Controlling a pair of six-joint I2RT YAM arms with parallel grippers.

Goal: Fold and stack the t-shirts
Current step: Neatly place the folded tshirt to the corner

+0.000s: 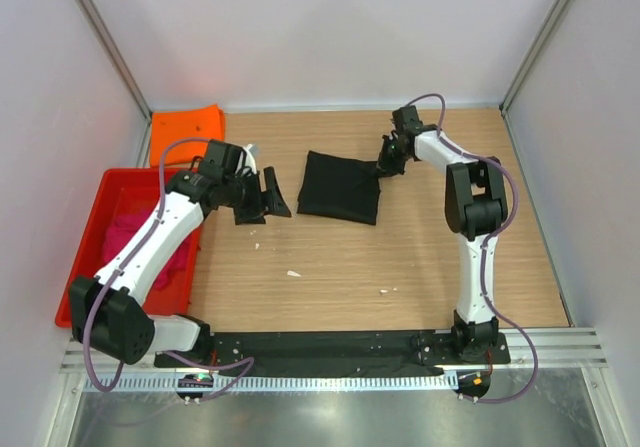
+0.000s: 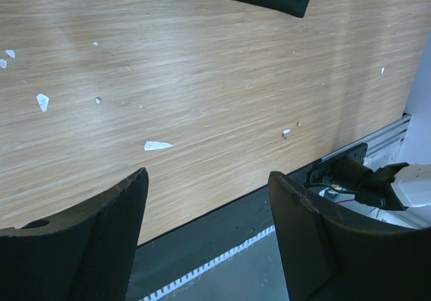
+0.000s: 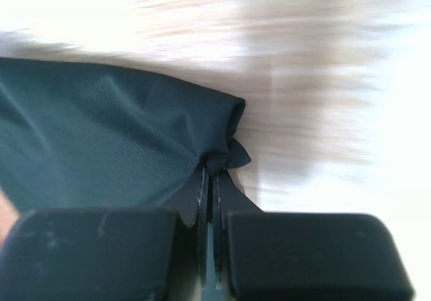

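The right gripper [image 1: 386, 166] is clenched on the right edge of the soft, limp black cloth t-shirt [image 1: 340, 187] lying folded on the wooden table [image 1: 420, 267], light and likely best pinched at corners, while the left gripper [image 1: 262, 199] hangs released nearby

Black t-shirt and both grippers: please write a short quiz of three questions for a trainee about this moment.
1. True or false: the left gripper is shut on cloth.
2. What does the right gripper pinch? A. orange t-shirt B. black t-shirt C. pink t-shirt
3. Fill in: the pink t-shirt lies in the red ____.
Key: 1 false; 2 B; 3 tray.
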